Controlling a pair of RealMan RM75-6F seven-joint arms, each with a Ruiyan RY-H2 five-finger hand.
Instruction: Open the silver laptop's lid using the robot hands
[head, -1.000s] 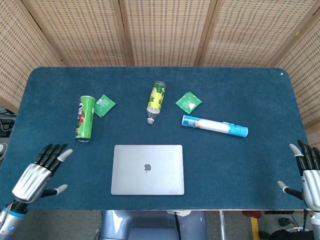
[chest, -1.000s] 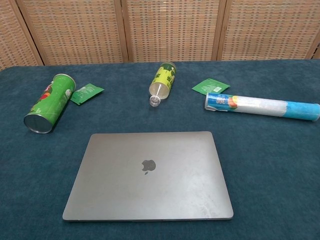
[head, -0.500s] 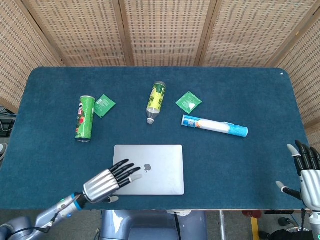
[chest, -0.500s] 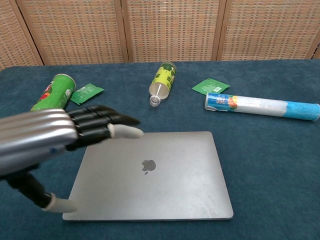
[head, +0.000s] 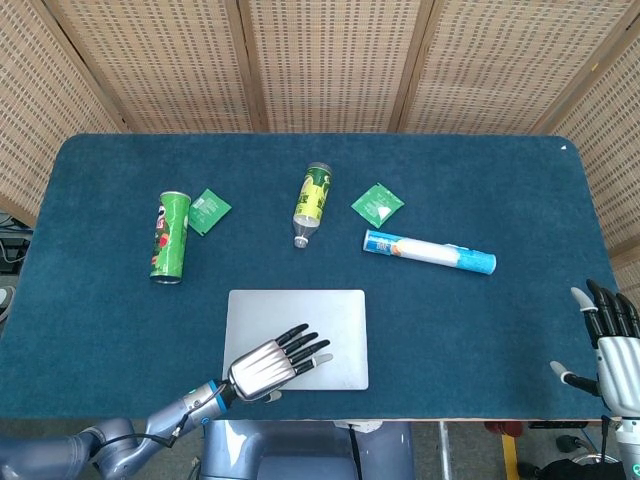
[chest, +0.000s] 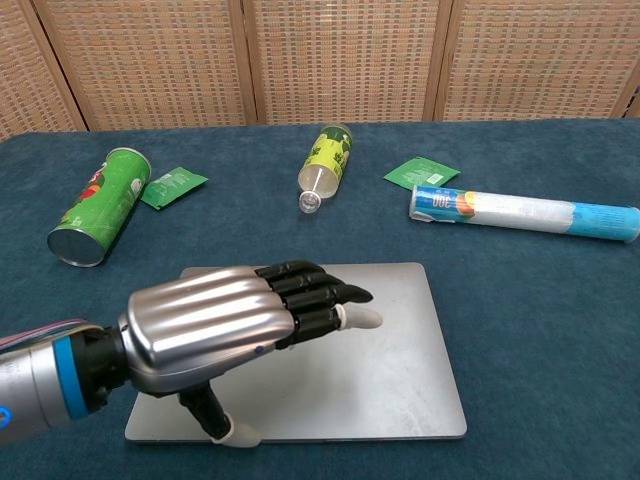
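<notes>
1. Head view: the laptop (head: 296, 338) lies shut at lower centre, its front edge close to the table's (head: 480, 180) near edge. The left hand (head: 277, 362) is over the lid's lower half, palm down, fingers stretched out and slightly apart, holding nothing; whether they touch the lid I cannot tell.
2. Head view: the right hand (head: 612, 348) shows at the lower right corner, over the table's near right corner, fingers up and spread, empty.
3. Head view: bare blue cloth lies left and right of the laptop. In a row behind it, well apart from it, lie a green can (head: 170, 236), a green packet (head: 209, 211), a bottle (head: 312, 202), a second packet (head: 377, 204) and a blue-white tube (head: 429, 252).
4. Chest view: the left hand (chest: 240, 327) covers the lid's left and middle, thumb pointing down at the front edge; the logo is hidden.
5. Chest view: the tube (chest: 524, 213) at right shows upside-down print, perhaps "300". The can (chest: 100, 204) and bottle (chest: 325, 166) labels are too small to read.
</notes>
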